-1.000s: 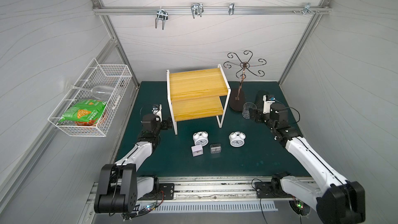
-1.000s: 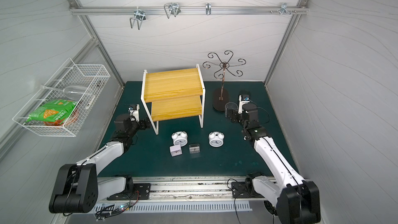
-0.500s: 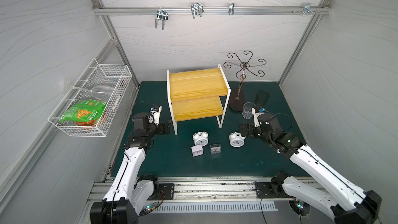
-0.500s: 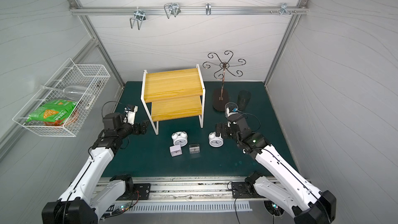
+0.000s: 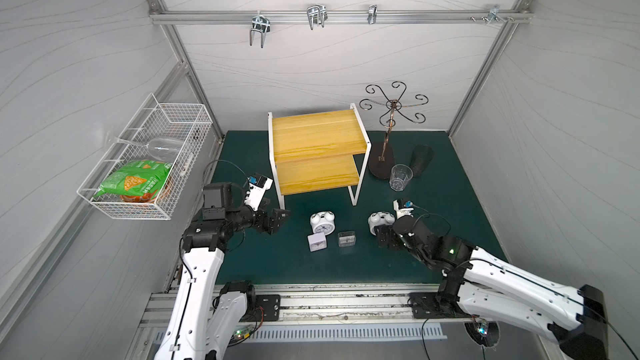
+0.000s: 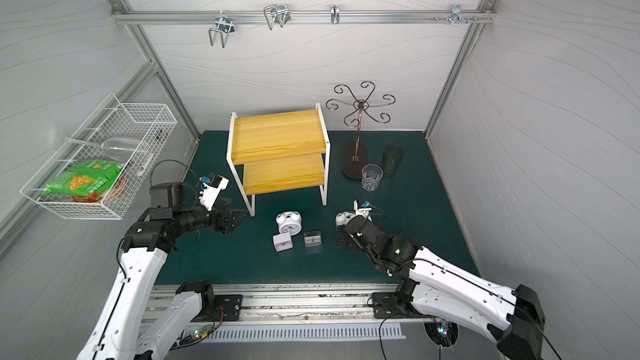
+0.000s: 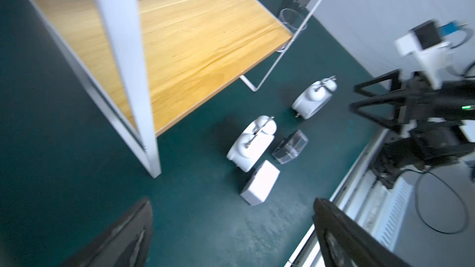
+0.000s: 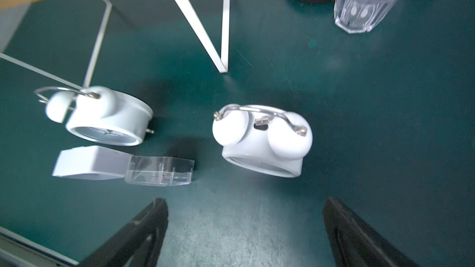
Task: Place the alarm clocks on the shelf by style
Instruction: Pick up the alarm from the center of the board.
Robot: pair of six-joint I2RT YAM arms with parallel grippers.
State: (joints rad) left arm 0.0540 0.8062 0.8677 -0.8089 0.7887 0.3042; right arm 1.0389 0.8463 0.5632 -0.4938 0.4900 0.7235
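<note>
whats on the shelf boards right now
Nothing shows on either board of the shelf. The lower board's rear lies under the upper one, hidden in both top views.

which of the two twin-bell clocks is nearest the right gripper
The twin-bell clock nearer the clear glass, just ahead of the open right gripper. The other twin-bell clock stands farther off, beside the two square clocks.
</note>
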